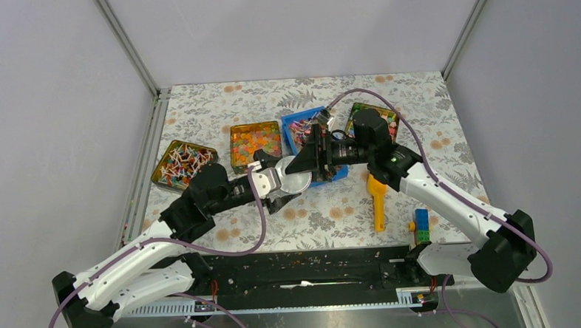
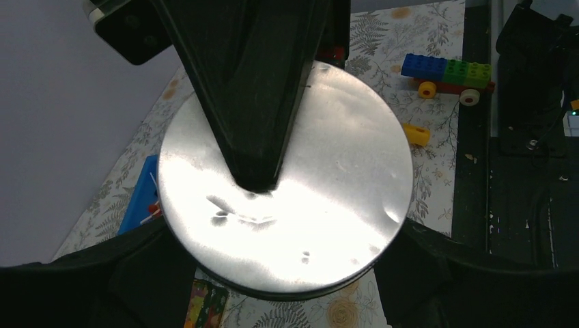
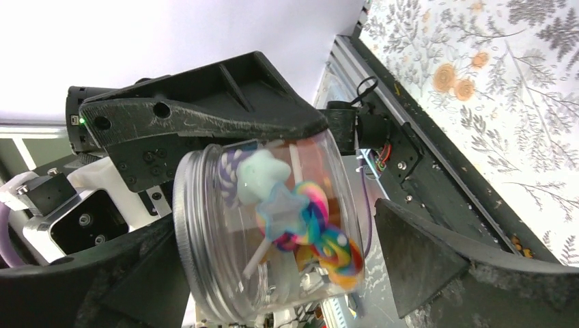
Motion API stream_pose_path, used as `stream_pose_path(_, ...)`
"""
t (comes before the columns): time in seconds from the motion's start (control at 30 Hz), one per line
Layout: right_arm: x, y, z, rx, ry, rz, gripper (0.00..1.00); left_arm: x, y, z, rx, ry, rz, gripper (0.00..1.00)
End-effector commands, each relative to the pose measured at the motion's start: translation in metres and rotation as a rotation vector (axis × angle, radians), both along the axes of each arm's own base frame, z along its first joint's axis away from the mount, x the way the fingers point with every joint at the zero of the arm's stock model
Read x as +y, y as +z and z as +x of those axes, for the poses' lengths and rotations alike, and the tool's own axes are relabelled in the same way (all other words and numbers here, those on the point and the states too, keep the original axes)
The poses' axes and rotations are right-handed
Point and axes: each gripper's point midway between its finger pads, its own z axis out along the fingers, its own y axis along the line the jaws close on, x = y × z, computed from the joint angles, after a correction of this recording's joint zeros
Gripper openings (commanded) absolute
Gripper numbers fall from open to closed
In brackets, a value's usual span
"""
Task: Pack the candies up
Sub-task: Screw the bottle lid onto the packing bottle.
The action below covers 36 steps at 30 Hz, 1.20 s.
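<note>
A clear jar (image 3: 273, 219) with a silver lid (image 2: 293, 205) is held in the air between both grippers, over the table's middle (image 1: 297, 180). Inside it are rainbow swirl lollipops and pastel pieces. My left gripper (image 1: 292, 184) is shut on the jar's clear body, a finger on each side. My right gripper (image 1: 313, 161) spans the jar lengthwise, with one finger (image 2: 252, 123) on the lid's face and the other at the jar's bottom. The tiny wrapped candies (image 1: 301, 130) lie in the blue tray (image 1: 337, 173) behind the jar, mostly hidden by the grippers.
A tray of white-stick lollipops (image 1: 182, 163) stands at the left, an orange jelly tray (image 1: 256, 145) beside it, and a multicoloured sweets tray (image 1: 390, 117) at the back right. A yellow tool (image 1: 378, 201) and a Lego car (image 1: 421, 225) lie at the front right.
</note>
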Motion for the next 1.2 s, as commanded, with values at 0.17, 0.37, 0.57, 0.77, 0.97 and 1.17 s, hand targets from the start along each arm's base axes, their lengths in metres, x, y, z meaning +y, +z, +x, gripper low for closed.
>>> stream_pose_path(0.17, -0.031, 0.0, 0.006, -0.1, -0.141, -0.1, 1.0, 0.01, 0.02, -0.001, -0.047, 0.034, -0.058, 0.51)
stream_pose_path(0.37, -0.051, -0.01, 0.005, -0.186, -0.188, -0.2, 1.0, 0.015, 0.0, -0.004, 0.002, 0.041, -0.015, 0.51)
stream_pose_path(0.57, -0.069, -0.005, 0.008, -0.338, -0.224, -0.271, 1.0, 0.017, -0.019, -0.011, 0.057, 0.028, 0.0, 0.51)
stream_pose_path(0.77, -0.079, 0.001, 0.006, -0.544, -0.186, -0.29, 1.0, 0.017, -0.042, -0.026, 0.131, -0.027, 0.021, 0.5)
stream_pose_path(0.97, -0.084, -0.002, -0.001, -0.743, -0.075, -0.307, 1.0, 0.016, -0.059, -0.041, 0.202, -0.079, 0.032, 0.5)
stream_pose_path(1.17, -0.08, 0.007, -0.013, -0.981, 0.042, -0.214, 0.99, 0.014, -0.065, -0.056, 0.221, -0.159, 0.049, 0.5)
